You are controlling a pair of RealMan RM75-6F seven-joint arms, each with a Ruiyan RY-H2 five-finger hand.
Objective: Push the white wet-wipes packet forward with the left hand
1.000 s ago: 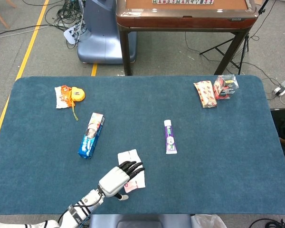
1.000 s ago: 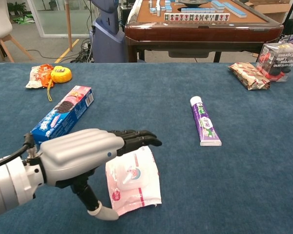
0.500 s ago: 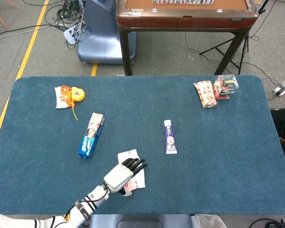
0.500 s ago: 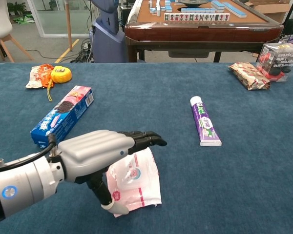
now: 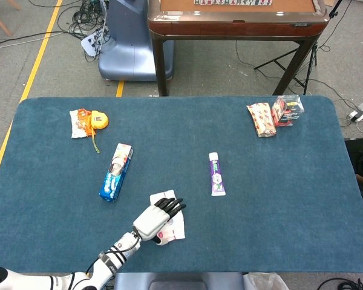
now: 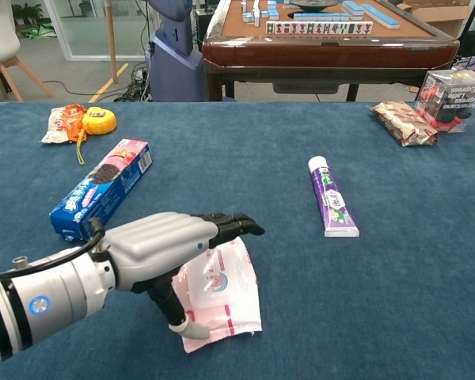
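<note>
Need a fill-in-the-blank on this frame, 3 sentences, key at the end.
1. The left hand lies over the white wet-wipes packet, which sits on the ____ table.
2. The purple tube lies to the ____ of the packet in both views.
3. The blue biscuit box lies nearest the ____ hand.

Missing words: blue; right; left

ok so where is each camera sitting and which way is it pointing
Head view: high above the near edge, looking steeply down over the whole blue table; shows the left hand and forearm.
Chest view: low at the near edge, looking forward across the tabletop to the brown table beyond; left hand looms large.
Shared: left hand over the wet-wipes packet, toothpaste tube, cookie box.
</note>
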